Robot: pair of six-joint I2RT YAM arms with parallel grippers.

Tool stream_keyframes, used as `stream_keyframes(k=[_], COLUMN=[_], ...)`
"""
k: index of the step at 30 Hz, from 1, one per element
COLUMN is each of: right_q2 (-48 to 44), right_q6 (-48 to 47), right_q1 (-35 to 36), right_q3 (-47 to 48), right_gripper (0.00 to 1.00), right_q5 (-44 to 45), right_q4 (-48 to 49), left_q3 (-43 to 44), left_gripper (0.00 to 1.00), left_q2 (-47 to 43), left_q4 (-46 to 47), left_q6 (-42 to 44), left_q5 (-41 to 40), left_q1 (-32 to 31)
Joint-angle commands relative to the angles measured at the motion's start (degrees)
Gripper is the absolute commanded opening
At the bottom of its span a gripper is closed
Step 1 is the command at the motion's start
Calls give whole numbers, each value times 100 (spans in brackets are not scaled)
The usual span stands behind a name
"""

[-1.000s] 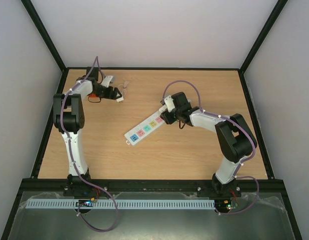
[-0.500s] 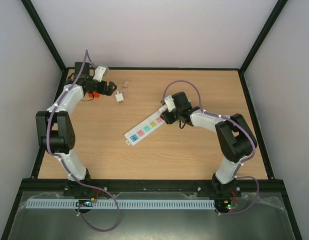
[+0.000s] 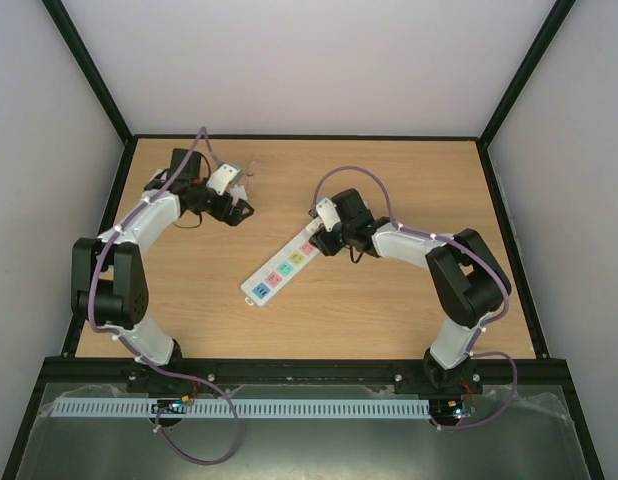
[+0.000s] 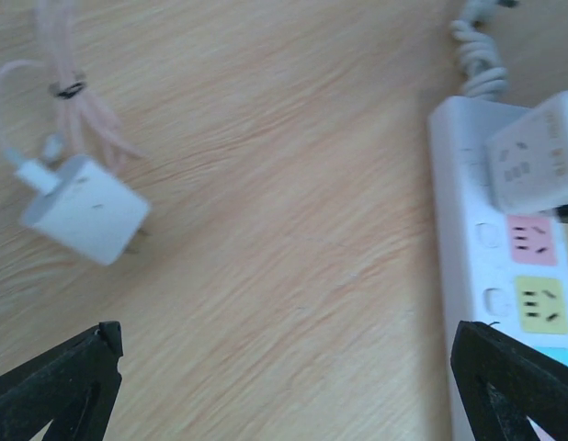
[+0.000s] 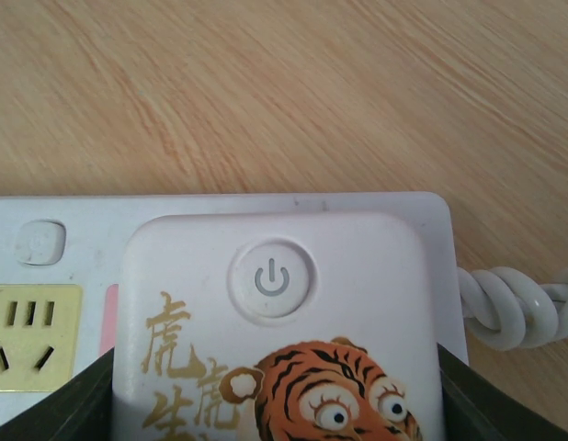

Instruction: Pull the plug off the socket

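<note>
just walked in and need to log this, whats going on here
Two robot arms are working on unplugging. The right gripper clamps the tiger-printed block at one end of the socket, steadying it. The plug, a small white charger with a pink cable, already lies loose on the table, apart from the socket. The left gripper hangs open over the bare wood between them, holding nothing.

table (image 3: 389, 310): light wood grain | walls (image 3: 309, 60): plain pale panels, three sides | frame (image 3: 519, 70): black bars | light: even
</note>
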Motion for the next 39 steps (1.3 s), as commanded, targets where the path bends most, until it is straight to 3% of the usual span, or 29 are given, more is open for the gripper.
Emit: stream_keyframes(k=[1, 5, 12, 18, 22, 29, 39], right_q2=[138, -41, -404, -590, -1001, -1837, -2093], right_q6=[-42, -54, -146, -287, -632, -1235, -2253], right_q1=[142, 130, 93, -128, -491, -1062, -1711], right_q3=[-7, 199, 712, 996, 589, -198, -861], right_gripper=[44, 69, 91, 95, 95, 93, 79], right_q5=[-355, -434, -384, -731, -1053, -1526, -1823], right_q4=[-567, -741, -962, -1466, -1734, -2226, -2554], left_q3=[-191, -272, 225, 269, -7, -332, -1035], left_gripper=[100, 100, 100, 100, 100, 93, 83], left_q2=[-361, -477, -234, 10, 140, 502, 471], left_q4=[-163, -183, -479, -580, -616, -1288, -1690], left_q6=[189, 315, 348, 385, 652, 1519, 2220], left_q5=[233, 254, 453, 320, -80, 152, 842], left_q1=[-381, -692, -812, -888, -960, -1213, -1522])
